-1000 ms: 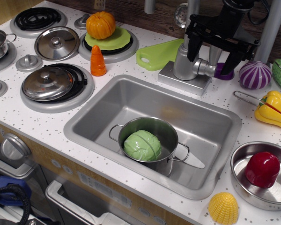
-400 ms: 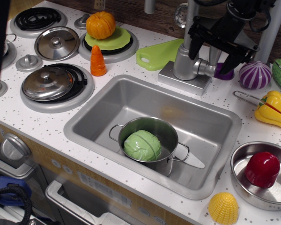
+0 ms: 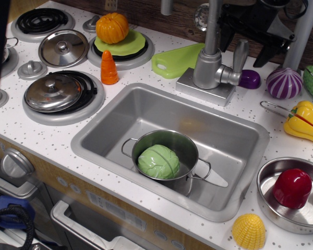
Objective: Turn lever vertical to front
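The lever is a short flat silver paddle standing upright, joined by a stubby knuckle to the right side of the cylindrical faucet body behind the sink. My black gripper hangs at the top right, just above and behind the lever's tip. Its jaws are spread apart and hold nothing. One fingertip shows left of the lever, the other right of it. Neither touches the lever.
The tall faucet pipe rises left of the gripper. A purple knob, a purple onion and a yellow pepper lie to the right. A green cutting board lies to the left. The sink holds a pot with a cabbage.
The gripper has risen and drawn back from around the lever, which now stands uncovered and upright. Nothing else moved.
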